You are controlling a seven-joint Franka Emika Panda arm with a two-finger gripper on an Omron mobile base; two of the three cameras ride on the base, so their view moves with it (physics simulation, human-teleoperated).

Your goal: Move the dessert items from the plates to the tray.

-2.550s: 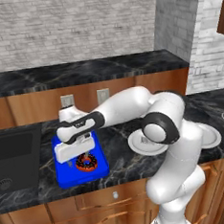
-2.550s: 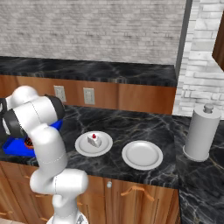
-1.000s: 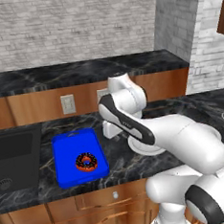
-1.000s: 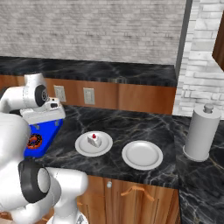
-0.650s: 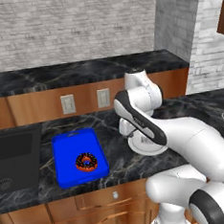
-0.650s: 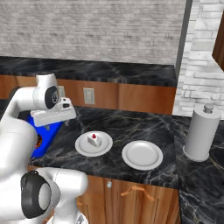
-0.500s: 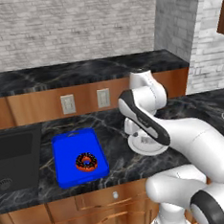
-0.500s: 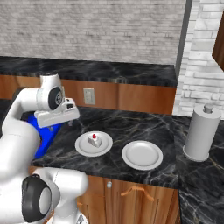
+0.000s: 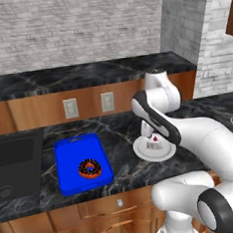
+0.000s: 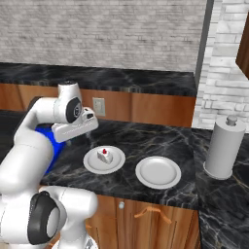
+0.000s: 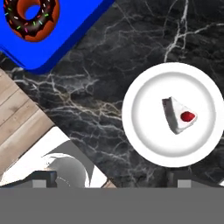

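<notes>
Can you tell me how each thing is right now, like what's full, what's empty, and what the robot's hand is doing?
Donut: lying on the tray.
Tray: holds the donut.
Cake: on its plate, not picked up.
Cake's plate: full.
Other plate: empty.
Gripper: open, holding nothing, above the counter near the cake's plate.

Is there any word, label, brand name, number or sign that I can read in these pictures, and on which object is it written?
None: no readable text on the flat bright blue tray, the dark chocolate ring donut, the white cake piece with a red cherry, the round white plates, or the grey paper towel holder.
The two wall outlet plates are blank.
</notes>
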